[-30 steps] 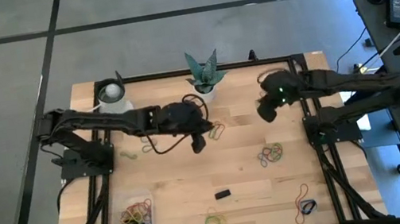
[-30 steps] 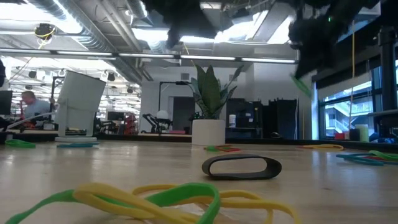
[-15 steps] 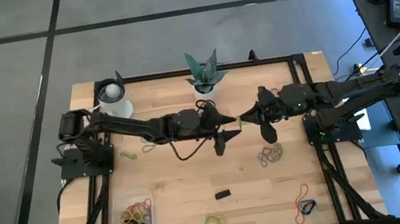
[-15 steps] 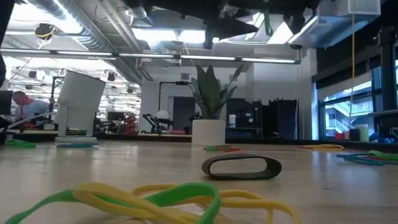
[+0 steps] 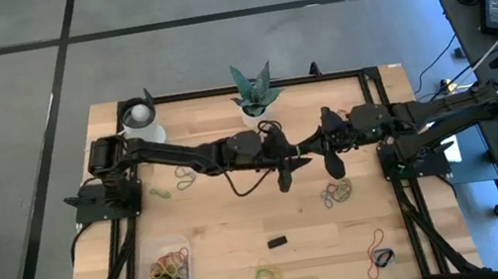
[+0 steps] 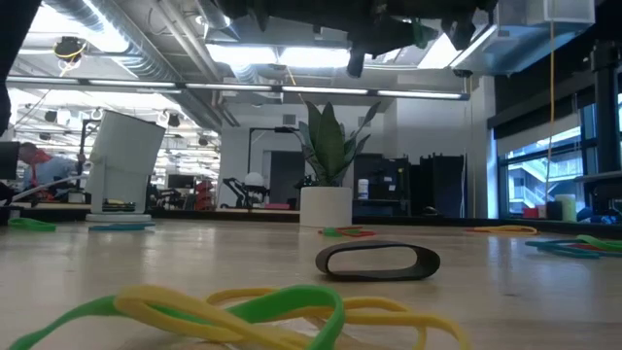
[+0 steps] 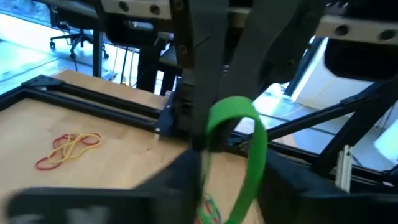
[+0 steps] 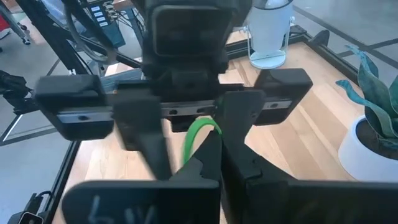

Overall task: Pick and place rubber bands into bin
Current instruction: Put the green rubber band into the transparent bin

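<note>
A green rubber band (image 8: 200, 126) is held in the air over the middle of the table by my right gripper (image 8: 210, 149), which is shut on it and reaches in from the table's right (image 5: 316, 149). My left gripper (image 5: 295, 160) faces it from the left, open. One of its fingers (image 8: 144, 134) stands on each side of the band's free loop (image 7: 244, 134). I cannot tell whether they touch it. The clear bin (image 5: 148, 266) stands near the front left with several bands inside. More rubber bands (image 5: 338, 192) lie loose on the table. My right gripper pinches the green band between its two shut fingers at one side of the loop (image 8: 198, 151). It comes nearly level from the table's right. The rest of the loop stands out beyond the fingertips, lifted clear of the table.
Loose bands lie at the front right (image 5: 379, 251), front middle (image 5: 269, 277) and far left (image 5: 185, 179). A wide black band (image 5: 277, 242) lies at the front middle. A potted plant (image 5: 255, 98) and a white cylinder on a round base stand along the far edge.
My right gripper has swung in toward the table's middle and tipped up from pointing down to nearly level, carrying the green band. My left gripper has reached toward the table's right until it meets the right gripper.
</note>
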You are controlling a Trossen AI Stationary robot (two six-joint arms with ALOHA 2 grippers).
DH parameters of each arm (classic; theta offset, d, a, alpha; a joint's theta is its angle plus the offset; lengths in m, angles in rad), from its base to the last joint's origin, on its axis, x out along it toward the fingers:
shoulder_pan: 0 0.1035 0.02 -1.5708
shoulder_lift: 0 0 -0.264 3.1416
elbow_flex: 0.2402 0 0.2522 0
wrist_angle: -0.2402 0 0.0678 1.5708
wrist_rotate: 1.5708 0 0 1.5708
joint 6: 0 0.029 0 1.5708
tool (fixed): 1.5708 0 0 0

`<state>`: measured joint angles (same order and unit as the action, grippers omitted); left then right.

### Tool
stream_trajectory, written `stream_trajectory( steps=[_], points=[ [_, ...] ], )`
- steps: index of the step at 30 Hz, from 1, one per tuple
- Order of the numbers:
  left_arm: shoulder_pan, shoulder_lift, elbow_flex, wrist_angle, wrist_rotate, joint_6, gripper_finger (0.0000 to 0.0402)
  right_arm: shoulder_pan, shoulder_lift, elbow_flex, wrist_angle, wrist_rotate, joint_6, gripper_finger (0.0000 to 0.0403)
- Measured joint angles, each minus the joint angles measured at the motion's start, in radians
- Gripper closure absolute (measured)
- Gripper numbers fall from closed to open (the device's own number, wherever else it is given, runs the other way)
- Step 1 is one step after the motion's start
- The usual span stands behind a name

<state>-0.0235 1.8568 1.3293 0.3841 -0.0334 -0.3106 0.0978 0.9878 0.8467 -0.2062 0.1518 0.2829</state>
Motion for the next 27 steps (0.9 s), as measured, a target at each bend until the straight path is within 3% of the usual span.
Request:
stream_trajectory(
  steps=[3, 6, 11, 18, 21, 27],
  points=[
    [0.000, -0.003, 0.000, -0.001, 0.000, 0.019, 0.0377, 0.000, 0.000, 0.000, 0.000, 0.000, 0.000, 0.0403],
    [0.000, -0.004, 0.000, -0.012, 0.001, 0.021, 0.0396, 0.000, 0.000, 0.000, -0.002, -0.001, 0.000, 0.0403],
    [0.000, -0.008, 0.000, -0.053, 0.001, 0.020, 0.0399, -0.001, 0.000, 0.000, -0.007, -0.004, 0.001, 0.0385],
    [0.007, -0.026, 0.000, -0.118, 0.002, 0.018, 0.0399, -0.014, 0.000, 0.000, -0.044, -0.004, 0.003, 0.0316],
    [0.016, -0.057, 0.000, -0.212, -0.006, 0.017, 0.0399, -0.022, 0.000, 0.000, -0.077, -0.004, 0.003, 0.0292],
    [0.013, -0.208, 0.000, -0.619, -0.062, -0.016, 0.0400, -0.036, 0.000, 0.000, -0.146, -0.006, 0.000, 0.0269]
  ],
)
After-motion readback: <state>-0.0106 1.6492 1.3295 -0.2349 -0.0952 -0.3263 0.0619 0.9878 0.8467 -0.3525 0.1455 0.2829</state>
